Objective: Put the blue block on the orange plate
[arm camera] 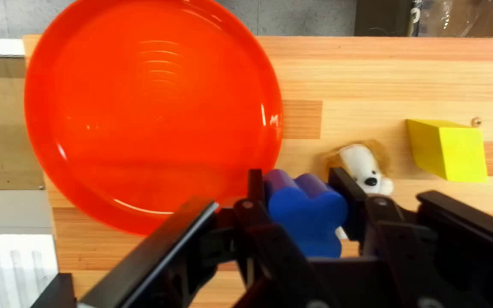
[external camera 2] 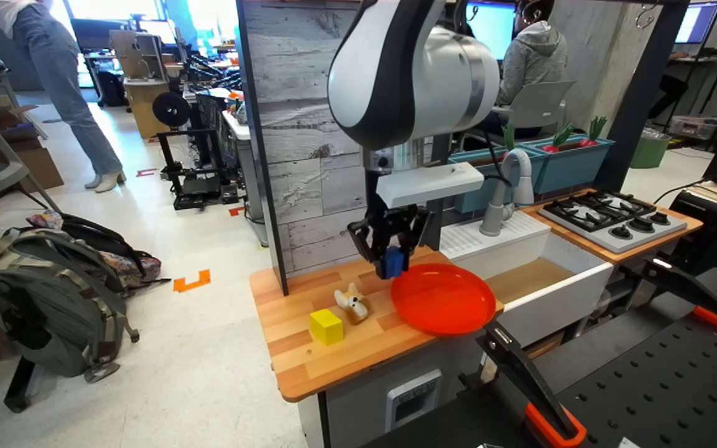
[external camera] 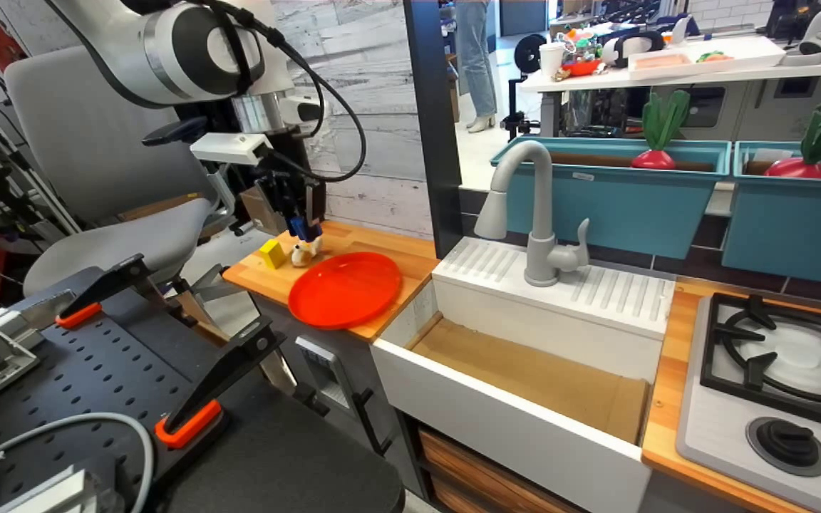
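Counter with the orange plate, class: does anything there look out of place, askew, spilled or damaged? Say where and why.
The plate looks out of place: its rim juts past the front edge of the counter instead of resting fully on it. I see no spill or damage.

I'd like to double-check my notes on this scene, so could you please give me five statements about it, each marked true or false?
1. The gripper is closed on the blue block. True.
2. The toy dog is nearer to the orange plate than the yellow block is. True.
3. The blue block rests on the orange plate. False: it is held up in the gripper.
4. The faucet seen in both exterior views is grey. True.
5. The toy dog sits inside the orange plate. False: it is on the wooden counter, beside the orange plate.
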You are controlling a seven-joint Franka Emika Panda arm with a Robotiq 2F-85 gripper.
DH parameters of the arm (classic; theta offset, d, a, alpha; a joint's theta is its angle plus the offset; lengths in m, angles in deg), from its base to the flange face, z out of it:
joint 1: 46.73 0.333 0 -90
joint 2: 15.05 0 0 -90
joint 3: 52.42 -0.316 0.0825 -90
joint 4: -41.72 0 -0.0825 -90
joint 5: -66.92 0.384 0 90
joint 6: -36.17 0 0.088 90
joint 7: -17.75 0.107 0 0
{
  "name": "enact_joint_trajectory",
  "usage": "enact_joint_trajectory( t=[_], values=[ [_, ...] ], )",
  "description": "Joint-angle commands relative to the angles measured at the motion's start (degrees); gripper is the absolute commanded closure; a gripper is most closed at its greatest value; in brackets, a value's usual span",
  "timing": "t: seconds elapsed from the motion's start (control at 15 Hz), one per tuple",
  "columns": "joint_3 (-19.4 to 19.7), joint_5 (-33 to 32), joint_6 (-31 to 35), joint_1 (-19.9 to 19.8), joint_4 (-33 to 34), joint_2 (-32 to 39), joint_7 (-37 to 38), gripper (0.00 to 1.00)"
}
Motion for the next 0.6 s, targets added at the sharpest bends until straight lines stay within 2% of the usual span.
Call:
enact_joint_trajectory(
  t=[0.0,0.2,0.53],
  values=[
    [3.48,-2.23,-2.91,0.87,-4.54,-5.1,1.99,0.83],
    [4.8,-2.92,-4.63,-0.62,-4.84,-4.84,1.35,0.83],
    [4.42,-1.56,-8.3,-4.64,-1.42,-0.56,-0.56,0.83]
  ],
)
